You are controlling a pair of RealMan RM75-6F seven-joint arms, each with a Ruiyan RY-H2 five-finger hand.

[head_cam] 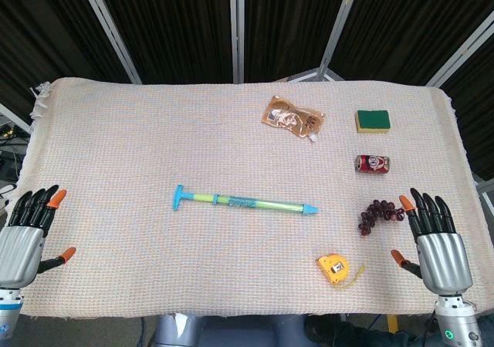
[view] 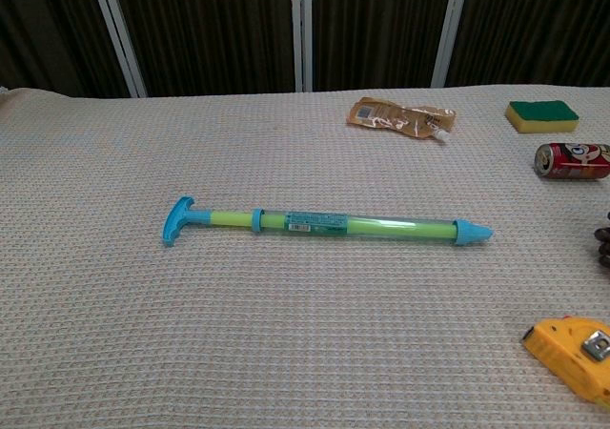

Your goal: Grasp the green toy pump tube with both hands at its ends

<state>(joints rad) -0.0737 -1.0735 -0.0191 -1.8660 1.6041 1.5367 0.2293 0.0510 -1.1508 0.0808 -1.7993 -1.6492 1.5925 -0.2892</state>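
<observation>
The green toy pump tube (head_cam: 245,202) lies flat on the cloth at the middle of the table, its blue T-handle to the left and its blue nozzle to the right; in the chest view the pump tube (view: 324,223) spans the centre. My left hand (head_cam: 26,235) hovers at the table's near left edge, fingers spread, holding nothing, far from the handle. At the near right edge my right hand (head_cam: 434,237) is likewise spread and empty, well right of the nozzle. Neither hand appears in the chest view.
A bunch of dark grapes (head_cam: 378,213) lies just left of my right hand. A yellow tape measure (head_cam: 338,269) sits near the front edge. Further back are a red can (head_cam: 372,163), a green-yellow sponge (head_cam: 373,120) and a brown snack packet (head_cam: 292,117).
</observation>
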